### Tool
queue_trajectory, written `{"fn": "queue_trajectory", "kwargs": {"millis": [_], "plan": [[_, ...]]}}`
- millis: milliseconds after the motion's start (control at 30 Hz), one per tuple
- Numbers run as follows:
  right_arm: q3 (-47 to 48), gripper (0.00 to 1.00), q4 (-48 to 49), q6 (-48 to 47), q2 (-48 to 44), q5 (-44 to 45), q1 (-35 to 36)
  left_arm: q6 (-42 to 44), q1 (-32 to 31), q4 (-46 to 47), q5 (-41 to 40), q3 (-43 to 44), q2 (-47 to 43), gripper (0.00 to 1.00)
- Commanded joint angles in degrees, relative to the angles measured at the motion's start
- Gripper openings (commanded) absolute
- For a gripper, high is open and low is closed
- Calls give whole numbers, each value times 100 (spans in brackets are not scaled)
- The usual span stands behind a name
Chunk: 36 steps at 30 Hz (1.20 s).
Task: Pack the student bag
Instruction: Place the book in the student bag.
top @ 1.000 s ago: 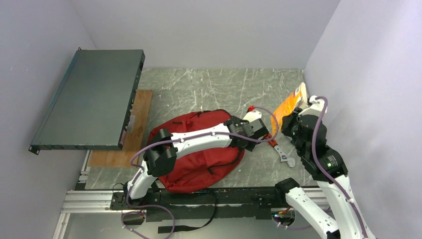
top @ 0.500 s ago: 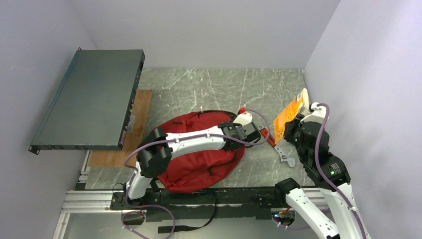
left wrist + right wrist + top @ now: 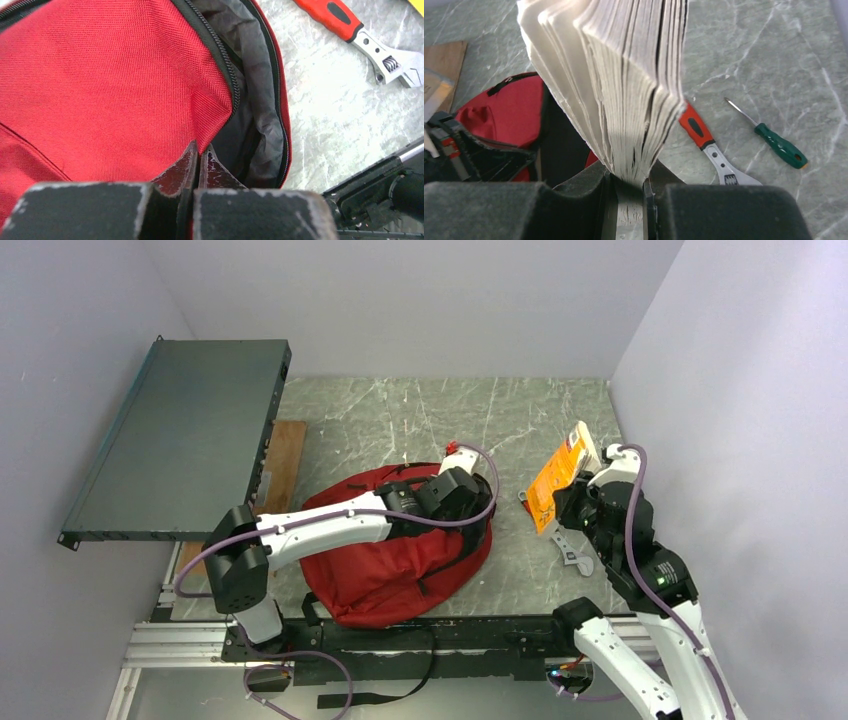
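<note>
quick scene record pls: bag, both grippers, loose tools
bag: red student bag lying on the table, main zip open, grey lining showing
left gripper: shut on the bag's red flap edge at the opening
right gripper: shut on a book, pages fanned, held above the table right of the bag
loose tools: red-handled adjustable wrench, green-handled screwdriver, both on the table
</note>
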Motion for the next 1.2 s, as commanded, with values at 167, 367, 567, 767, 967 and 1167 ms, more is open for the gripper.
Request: {"fn": "queue_trajectory", "kwargs": {"millis": [167,367,567,767,967,1167], "plan": [[304,0,726,35,1365,-2824,-1,270,46,1962,313,-1653,-1929,0],[358,0,1242,279,2324,-4903,-117,469,48,3003,159,-2798,-3124,0],[291,0,2055,750,3076,-6560,-128,641,48,3502,225,-3294,-3677,0],[68,0,2230,731,3733,-7254,-123,833,48,3635,243,-3357,-3899,0],[-340,0,2795,912,3954,-7436,-119,868,-26,3751,185,-3329,-4083,0],[-498,0,3757,1254,4648,-8067,19,980,-45,3707,360,-3131,-3951,0]]}}
